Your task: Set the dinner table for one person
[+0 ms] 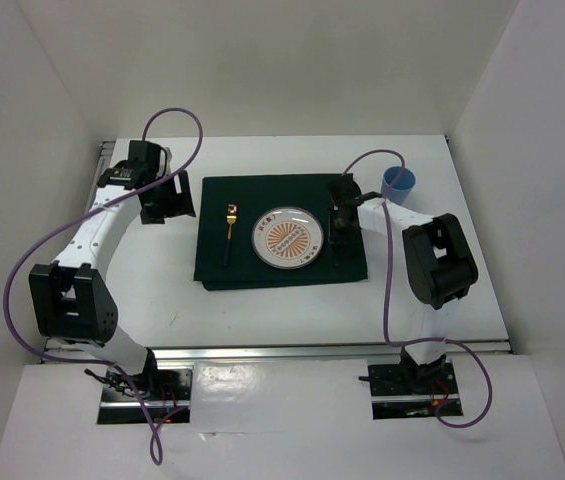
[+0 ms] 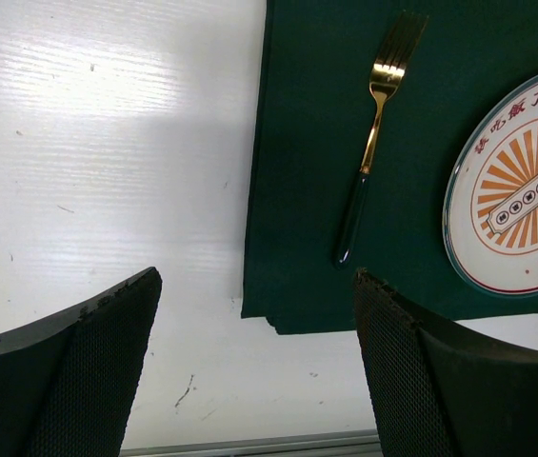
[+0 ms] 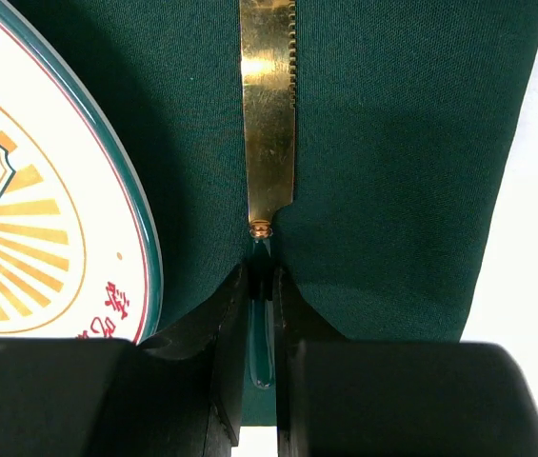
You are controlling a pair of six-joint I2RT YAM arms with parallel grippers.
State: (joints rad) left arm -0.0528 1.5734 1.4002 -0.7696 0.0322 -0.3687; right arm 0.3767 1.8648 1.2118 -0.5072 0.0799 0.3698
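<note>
The white dinner table (image 1: pixel 262 312) carries a dark green cloth (image 1: pixel 282 268). On the cloth lie a round patterned plate (image 1: pixel 287 238) and, left of it, a gold fork with a dark handle (image 1: pixel 229 232). My right gripper (image 1: pixel 342 218) is low over the cloth just right of the plate. In the right wrist view it (image 3: pixel 260 286) is shut on the green handle of a gold-bladed knife (image 3: pixel 269 124), whose blade points away along the cloth beside the plate (image 3: pixel 49 219). My left gripper (image 2: pixel 257 276) is open and empty above the table at the cloth's left edge (image 2: pixel 316 219), near the fork (image 2: pixel 371 143).
A blue cup (image 1: pixel 398 183) stands on the table by the right arm, off the cloth's far right corner. White walls enclose the table on three sides. An aluminium rail (image 1: pixel 332 350) runs along the near edge.
</note>
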